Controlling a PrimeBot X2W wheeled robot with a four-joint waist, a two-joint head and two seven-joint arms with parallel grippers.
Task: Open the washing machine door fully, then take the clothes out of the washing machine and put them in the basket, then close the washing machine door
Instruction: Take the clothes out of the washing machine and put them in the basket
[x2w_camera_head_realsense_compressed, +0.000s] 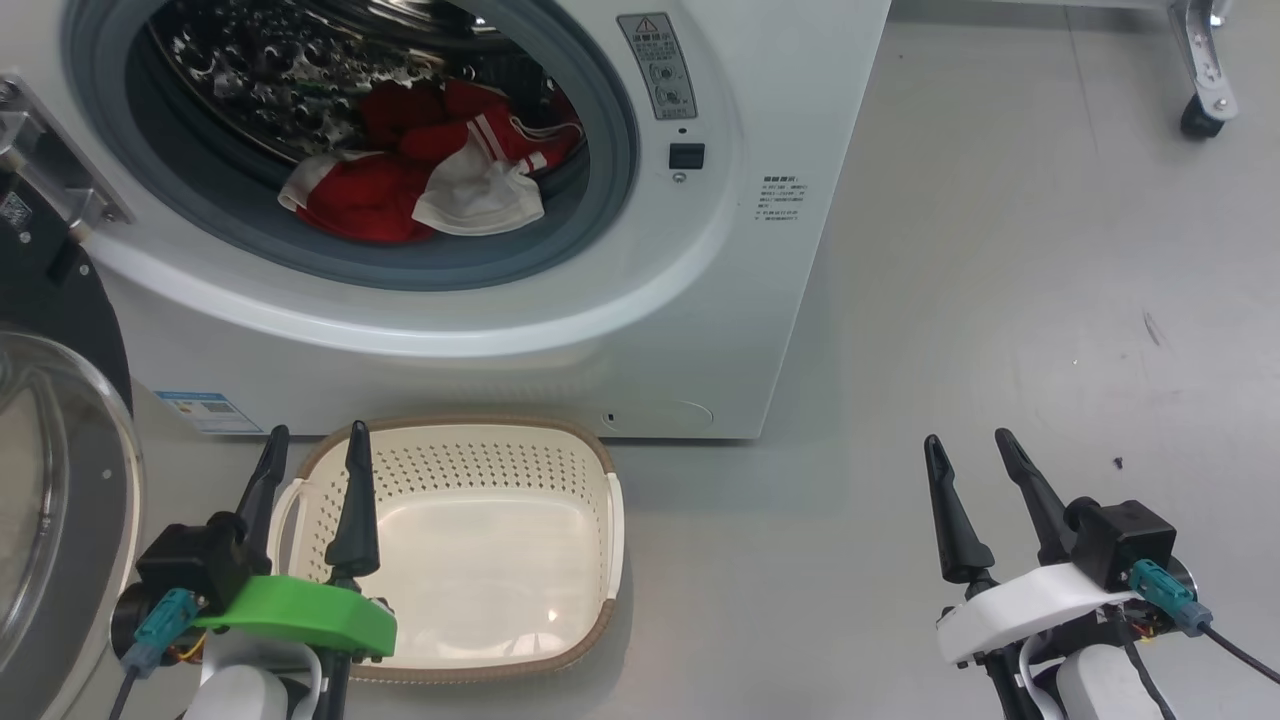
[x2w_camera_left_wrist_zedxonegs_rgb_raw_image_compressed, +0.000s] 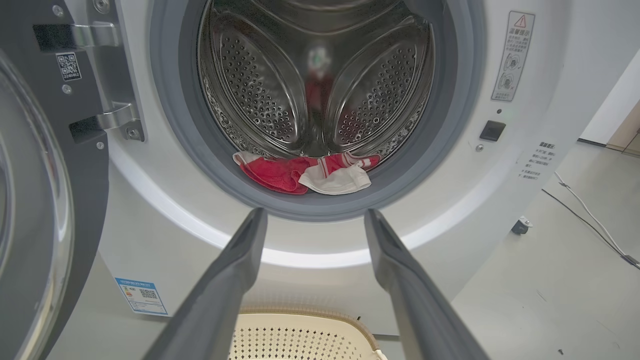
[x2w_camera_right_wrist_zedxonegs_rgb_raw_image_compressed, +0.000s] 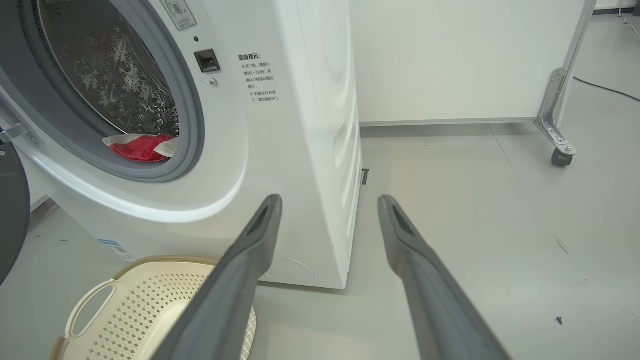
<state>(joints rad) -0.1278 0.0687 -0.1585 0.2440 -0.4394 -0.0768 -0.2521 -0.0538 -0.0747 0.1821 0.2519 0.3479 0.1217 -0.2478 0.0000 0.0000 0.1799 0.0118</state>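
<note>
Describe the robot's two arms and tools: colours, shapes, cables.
The left tool and right tool each have two long, dark, tapering fingers. The left sits on a bright green bracket, the right on a white bracket. Each carries a black block with a teal plug and dark cable.

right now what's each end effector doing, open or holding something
Left end effector: open, holding nothing.
Right end effector: open, holding nothing.

Grey floor (x2w_camera_head_realsense_compressed: 1000, 300); white panel (x2w_camera_right_wrist_zedxonegs_rgb_raw_image_compressed: 450, 60) on caster wheel (x2w_camera_right_wrist_zedxonegs_rgb_raw_image_compressed: 560, 158); loose cable (x2w_camera_left_wrist_zedxonegs_rgb_raw_image_compressed: 584, 206); small dark speck (x2w_camera_head_realsense_compressed: 1117, 463).
</note>
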